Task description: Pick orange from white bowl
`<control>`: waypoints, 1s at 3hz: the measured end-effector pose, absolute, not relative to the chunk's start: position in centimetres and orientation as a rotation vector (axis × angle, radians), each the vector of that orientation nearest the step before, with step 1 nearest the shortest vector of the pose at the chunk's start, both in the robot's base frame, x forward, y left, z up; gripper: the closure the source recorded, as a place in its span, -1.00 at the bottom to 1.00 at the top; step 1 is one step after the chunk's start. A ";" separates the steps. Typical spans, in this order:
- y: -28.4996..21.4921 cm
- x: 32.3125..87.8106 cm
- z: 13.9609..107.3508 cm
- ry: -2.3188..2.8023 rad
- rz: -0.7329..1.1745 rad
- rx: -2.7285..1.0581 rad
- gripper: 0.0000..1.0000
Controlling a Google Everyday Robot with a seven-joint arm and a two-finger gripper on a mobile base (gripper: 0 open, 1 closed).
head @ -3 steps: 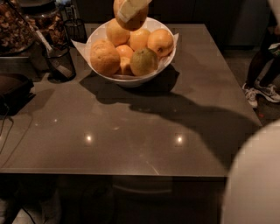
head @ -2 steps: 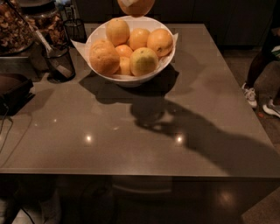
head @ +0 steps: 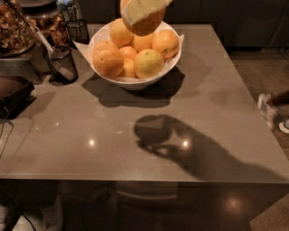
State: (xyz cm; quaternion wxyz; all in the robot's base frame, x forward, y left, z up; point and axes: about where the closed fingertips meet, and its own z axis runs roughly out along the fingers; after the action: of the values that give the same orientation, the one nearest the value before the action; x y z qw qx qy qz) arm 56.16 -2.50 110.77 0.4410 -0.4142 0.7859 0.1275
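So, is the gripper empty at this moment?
No, the gripper, at the top edge above the white bowl, has its fingers closed on the orange.

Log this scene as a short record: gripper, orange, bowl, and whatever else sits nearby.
gripper: top of view, above the white bowl, shut on the orange
orange: held in the gripper, up off the fruit pile
white bowl: far side of the table, holding more fruit
yellow-green fruit: in the bowl, front
mesh cup: left of the bowl
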 end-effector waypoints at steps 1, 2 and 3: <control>-2.6 56.2 110.9 1.954 0.317 -1.040 1.00; -2.6 56.2 110.8 1.954 0.317 -1.040 1.00; -3.6 55.4 108.2 2.036 0.336 -1.005 1.00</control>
State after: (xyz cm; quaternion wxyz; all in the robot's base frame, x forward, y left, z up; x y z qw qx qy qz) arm 55.40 -3.61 108.25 0.4106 -0.3993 0.8088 0.1334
